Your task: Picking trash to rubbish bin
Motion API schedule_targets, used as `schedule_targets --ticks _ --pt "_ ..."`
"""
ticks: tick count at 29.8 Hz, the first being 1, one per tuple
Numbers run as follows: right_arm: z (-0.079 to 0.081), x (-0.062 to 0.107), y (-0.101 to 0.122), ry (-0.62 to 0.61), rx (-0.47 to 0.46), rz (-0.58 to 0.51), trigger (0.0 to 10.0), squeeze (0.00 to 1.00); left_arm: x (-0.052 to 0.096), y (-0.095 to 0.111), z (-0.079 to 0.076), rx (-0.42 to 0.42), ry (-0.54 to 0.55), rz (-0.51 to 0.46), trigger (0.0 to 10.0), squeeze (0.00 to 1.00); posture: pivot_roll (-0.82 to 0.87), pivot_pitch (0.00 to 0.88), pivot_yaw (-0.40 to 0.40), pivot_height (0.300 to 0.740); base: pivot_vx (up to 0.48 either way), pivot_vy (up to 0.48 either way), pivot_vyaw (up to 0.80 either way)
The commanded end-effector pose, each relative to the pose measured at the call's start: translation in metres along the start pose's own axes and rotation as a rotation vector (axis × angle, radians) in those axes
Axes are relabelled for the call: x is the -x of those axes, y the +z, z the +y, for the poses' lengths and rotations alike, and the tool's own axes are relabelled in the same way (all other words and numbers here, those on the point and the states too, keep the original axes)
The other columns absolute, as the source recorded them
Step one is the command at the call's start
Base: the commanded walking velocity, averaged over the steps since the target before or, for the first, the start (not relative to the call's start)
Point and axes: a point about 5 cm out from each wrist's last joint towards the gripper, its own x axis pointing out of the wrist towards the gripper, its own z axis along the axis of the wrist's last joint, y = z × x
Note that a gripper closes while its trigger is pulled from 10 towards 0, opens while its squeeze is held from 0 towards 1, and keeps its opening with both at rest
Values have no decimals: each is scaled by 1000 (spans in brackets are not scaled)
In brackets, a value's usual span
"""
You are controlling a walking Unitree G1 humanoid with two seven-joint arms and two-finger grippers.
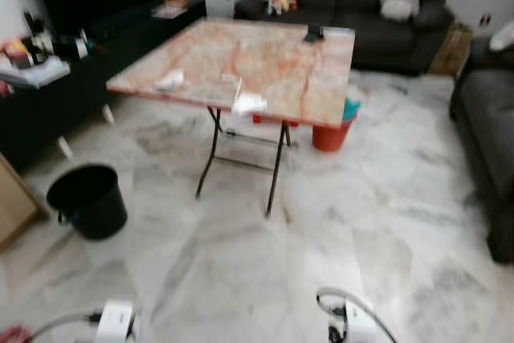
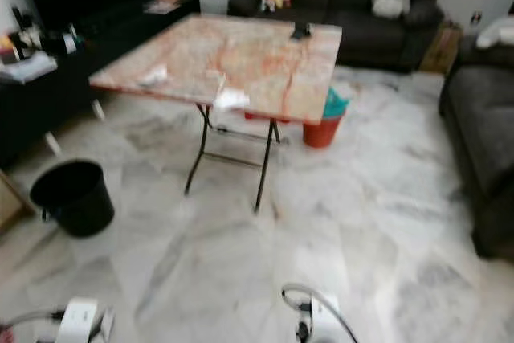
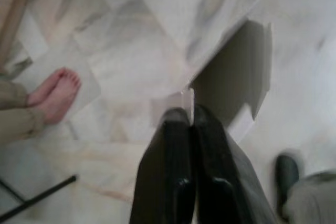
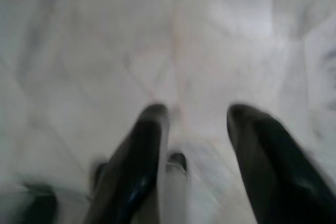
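both arms hang low over marble floor (image 1: 377, 222). left gripper (image 3: 191, 116) has fingers pressed together on the edge of an open card box; right gripper (image 4: 194, 116) fingers spread apart, empty. trash = crumpled paper (image 1: 250, 104) + a 2nd wad (image 1: 169, 79) on folding table (image 1: 305, 70), well ahead of & above both grippers. black bin (image 1: 88, 200) on floor ahead of left gripper, nearer than table. risk imo: views blurred, so reach may misjudge the edge wad & knock it off; a bare foot (image 3: 56, 94) near left gripper, a swing could clip it.

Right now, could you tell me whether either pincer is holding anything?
Yes. The left pincer is shut on the edge of an open card box, and the right pincer is open above the marble floor.
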Motion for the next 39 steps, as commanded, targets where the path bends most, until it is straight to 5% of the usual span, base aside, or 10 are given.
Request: schedule_targets --ticks 1,39 --pt "17 -4 18 39 -4 -55 10000 0 1 -6 15 -21 36 29 10000 0 160 0 27 740 480 0 544" --pt "26 -5 23 67 20 -65 10000 0 2 -6 18 -26 49 26 10000 0 194 0 31 740 480 0 421"
